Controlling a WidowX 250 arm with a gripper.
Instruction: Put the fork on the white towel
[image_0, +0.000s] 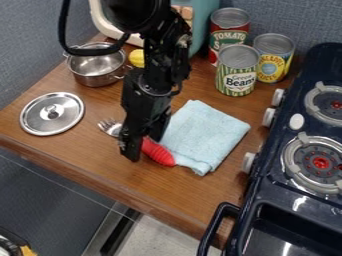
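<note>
Claw sits at the fork, whether gripping I can't tell; pinch firmly, lift level above the towel.

Fork on counter, crossing between the fingers: head left of them, handle right and slightly in front. Towel right of fingers. Lid left. Pot behind-left. Three cans behind-right, beyond towel. Stove far right.
</note>
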